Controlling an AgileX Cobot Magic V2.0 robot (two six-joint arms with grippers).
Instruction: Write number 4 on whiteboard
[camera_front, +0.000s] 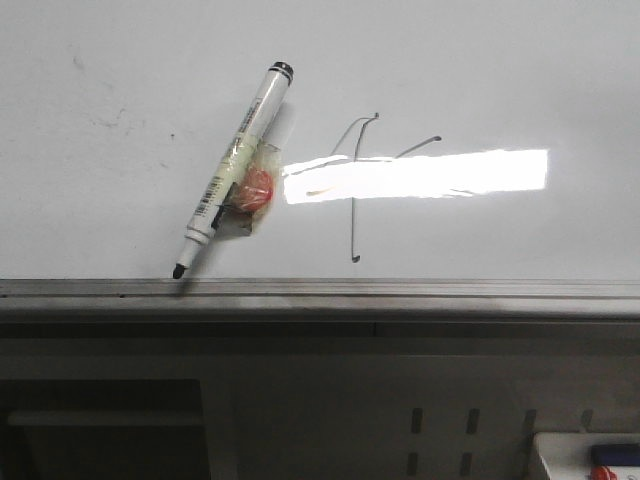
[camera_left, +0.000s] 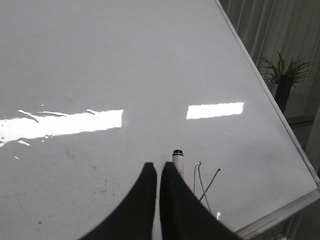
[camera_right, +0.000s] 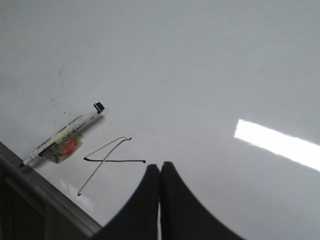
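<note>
The whiteboard (camera_front: 500, 80) lies flat, with a grey metal edge strip (camera_front: 400, 288) at its near side. The number 4 (camera_front: 352, 225) is drawn in thin dark strokes, partly under a bright light reflection. A white marker (camera_front: 240, 150) with a black tip and a taped red piece (camera_front: 257, 190) lies loose on the board, left of the 4, its tip at the edge strip. No gripper shows in the front view. My left gripper (camera_left: 158, 165) is shut and empty above the board, the marker's end (camera_left: 177, 156) and the 4 (camera_left: 203, 195) just past it. My right gripper (camera_right: 160, 166) is shut and empty beside the 4 (camera_right: 120, 161); the marker (camera_right: 62, 140) lies beyond.
Below the edge strip is a grey cabinet front (camera_front: 300, 400). A white box (camera_front: 585, 455) with red and blue items sits at the front right. A potted plant (camera_left: 285, 75) and curtains stand past the board's right end. Faint smudges (camera_front: 110, 115) mark the board's left part.
</note>
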